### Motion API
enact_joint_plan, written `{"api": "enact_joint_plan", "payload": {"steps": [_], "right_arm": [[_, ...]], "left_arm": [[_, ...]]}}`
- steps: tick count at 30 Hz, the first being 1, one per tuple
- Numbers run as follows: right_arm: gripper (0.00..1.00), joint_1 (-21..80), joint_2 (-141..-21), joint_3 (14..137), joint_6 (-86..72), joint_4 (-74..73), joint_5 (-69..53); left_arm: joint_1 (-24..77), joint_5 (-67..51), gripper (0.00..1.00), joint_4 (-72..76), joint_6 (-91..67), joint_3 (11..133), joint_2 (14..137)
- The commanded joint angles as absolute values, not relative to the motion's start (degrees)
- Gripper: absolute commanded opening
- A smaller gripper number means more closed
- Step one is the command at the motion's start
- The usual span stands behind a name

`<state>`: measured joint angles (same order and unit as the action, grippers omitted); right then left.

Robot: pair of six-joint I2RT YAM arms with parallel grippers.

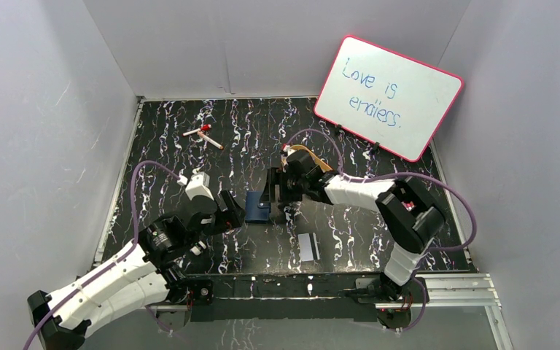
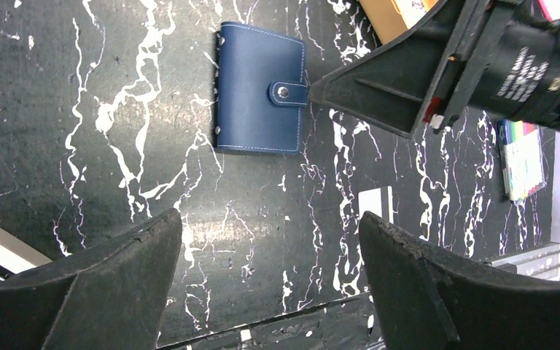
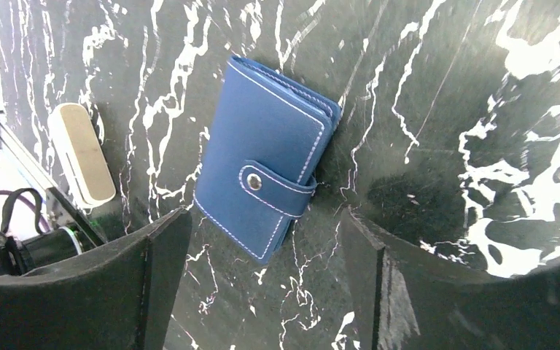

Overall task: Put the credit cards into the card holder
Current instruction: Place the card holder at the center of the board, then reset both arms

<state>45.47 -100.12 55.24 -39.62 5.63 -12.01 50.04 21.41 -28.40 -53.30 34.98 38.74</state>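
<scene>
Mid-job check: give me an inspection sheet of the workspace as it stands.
Surface: black, white-veined table, no spills seen.
Job's things: card holder lying flat, snapped shut; one credit card loose on the near side, dark stripe up.
Clutter: red markers at the far left; coloured pen set.
Grippers: left pincer open, empty; right pincer open, empty, at the holder's snap tab.
Cables: purple cables loop off both arms.
Surroundings: whiteboard leaning far right; pale walls.

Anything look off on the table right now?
Nothing damaged or spilled. The card holder lies flat, snapped shut, between the open left hand and right hand; a credit card lies near the front edge.
</scene>
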Motion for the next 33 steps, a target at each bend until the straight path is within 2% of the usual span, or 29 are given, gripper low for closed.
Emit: {"api": "enact_joint_plan", "payload": {"steps": [1, 8, 13, 19, 24, 27, 29, 30, 33], "right_arm": [[0.86, 45.6, -92.6, 61.2, -29.6, -1.8, -6.3], [0.90, 45.7, -76.7, 56.4, -20.7, -6.0, 15.7], [0.91, 45.6, -63.7, 49.8, -18.5, -7.1, 25.7], [0.90, 45.6, -58.0, 44.4, -26.1, -16.2, 23.0], [0.87, 45.5, -48.8, 36.8, -25.0, -14.9, 16.4], [0.87, 45.6, -42.4, 33.7, -24.4, -14.4, 16.2], [0.98, 45.6, -40.2, 32.9, -24.3, -13.9, 17.2], [0.99, 45.6, -39.8, 32.6, -25.9, -13.3, 19.3], [0.99, 45.6, -41.5, 34.5, -29.8, -11.2, 23.8]], "left_arm": [[50.1, 19.9, 0.88, -27.5, -48.9, 39.4, 40.4], [50.1, 20.1, 0.89, -29.7, -48.5, 44.3, 45.1], [50.1, 23.3, 0.89, -26.3, -52.3, 41.6, 44.0], [50.1, 23.6, 0.89, -18.1, -49.9, 35.0, 41.2], [50.1, 26.2, 0.89, -17.1, -47.7, 32.3, 41.6], [50.1, 30.8, 0.89, -20.9, -55.5, 34.8, 43.8], [50.1, 35.7, 0.90, -26.0, -64.2, 37.7, 46.8], [50.1, 37.8, 0.89, -30.2, -67.8, 39.8, 48.9], [50.1, 39.5, 0.90, -34.2, -65.0, 46.0, 56.5]]}}
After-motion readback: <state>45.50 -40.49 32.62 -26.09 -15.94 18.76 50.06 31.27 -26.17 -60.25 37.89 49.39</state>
